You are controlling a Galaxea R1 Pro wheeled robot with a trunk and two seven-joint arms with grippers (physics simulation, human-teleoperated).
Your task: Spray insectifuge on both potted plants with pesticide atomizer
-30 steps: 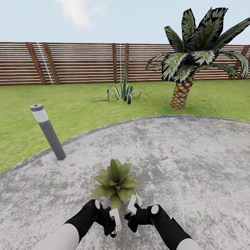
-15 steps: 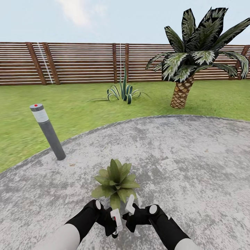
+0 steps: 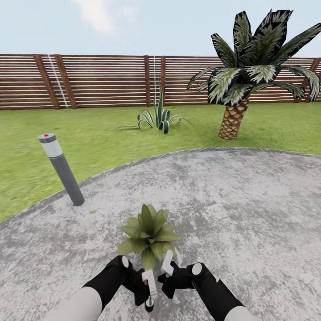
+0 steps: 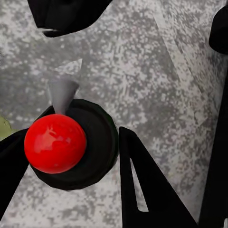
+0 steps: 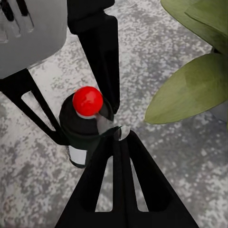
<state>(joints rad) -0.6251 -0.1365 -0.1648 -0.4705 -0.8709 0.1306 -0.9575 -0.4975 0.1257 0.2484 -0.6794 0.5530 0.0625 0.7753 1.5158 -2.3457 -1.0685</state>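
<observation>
The left hand [image 3: 150, 285] pinches the pesticide atomizer [image 3: 150, 304] upright. The right hand [image 5: 114, 142], pressed together, touches its nozzle. Both hover just beside the potted plant [image 3: 148, 234] on the paving [image 3: 249, 214].

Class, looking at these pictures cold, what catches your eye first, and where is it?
The atomizer's bright red knob, held between the left gripper's fingers just above the grey paving. Next, the potted plant right in front of both grippers, then the palm on the lawn before the fence.
</observation>
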